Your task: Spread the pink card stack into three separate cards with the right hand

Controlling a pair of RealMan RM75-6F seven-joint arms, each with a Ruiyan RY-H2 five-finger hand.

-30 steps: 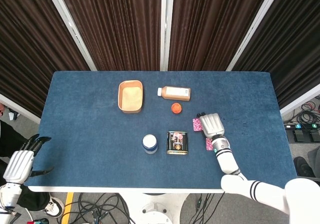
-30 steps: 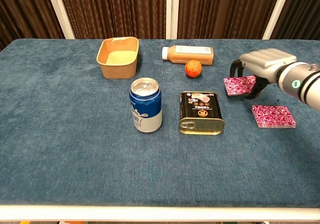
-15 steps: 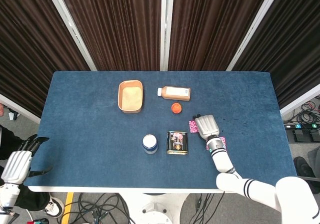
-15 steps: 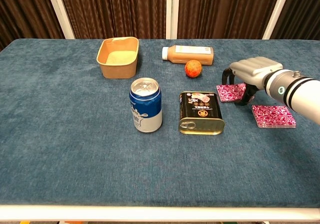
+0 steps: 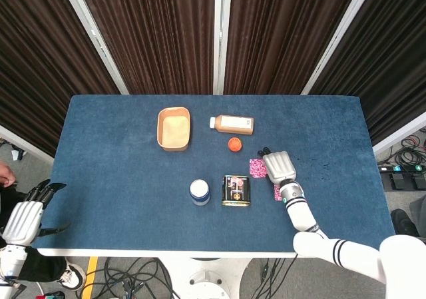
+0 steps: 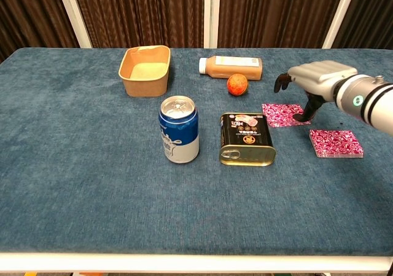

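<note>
One pink patterned card lies flat on the blue table just right of the black tin. A second pink card or small stack lies nearer the front, to its right. My right hand hovers over the far card's right edge, fingers spread and lifted, with the thumb tip down at the card's corner. It holds nothing. My left hand hangs off the table's left front corner, fingers apart and empty.
A black tin lies beside the cards, with a blue can to its left. Further back sit an orange ball, a lying bottle and a tan tub.
The far card has slid left toward the tin under my right hand. The hand's fingers have since lifted off it and spread.
</note>
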